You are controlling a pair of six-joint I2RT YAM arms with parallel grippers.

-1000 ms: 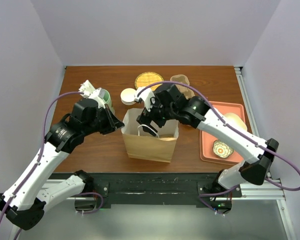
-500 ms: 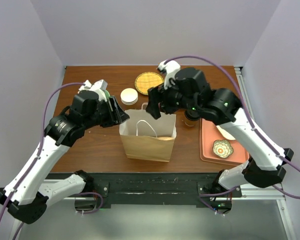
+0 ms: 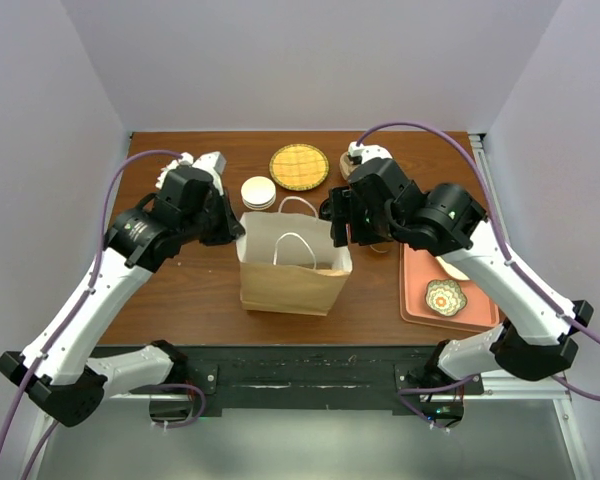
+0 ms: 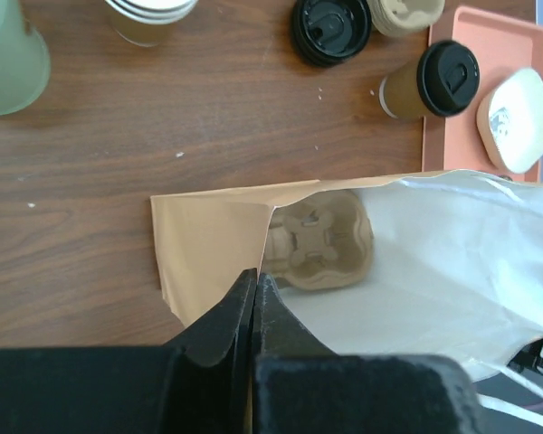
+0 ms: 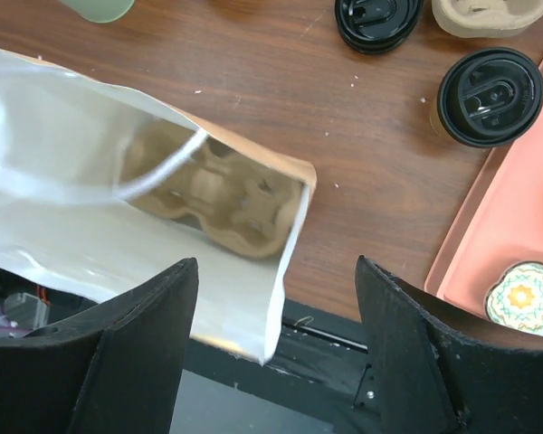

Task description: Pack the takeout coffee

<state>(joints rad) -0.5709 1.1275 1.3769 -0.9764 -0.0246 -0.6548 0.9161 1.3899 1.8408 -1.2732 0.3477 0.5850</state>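
1. The takeout coffee point(image 4: 432, 81) stands upright on the table point(image 4: 90, 163) with its black lid on. It is in the upper right of the left wrist view, just beside the orange tray point(image 4: 502, 36) and outside the paper bag point(image 3: 285, 280).
2. The bag stands open at the middle of the top view, with a moulded cup carrier point(image 4: 321, 244) lying at its bottom.
3. The left fingers point(image 4: 226, 316) are pressed together with no gap, their tips over the bag's rim. I cannot tell whether paper is caught between them.
4. The right fingers point(image 5: 136, 344) are spread wide and hold nothing. The bag's corner lies below the gap.
5. A loose black lid point(image 4: 330, 27) lies left of the coffee, apart from it.
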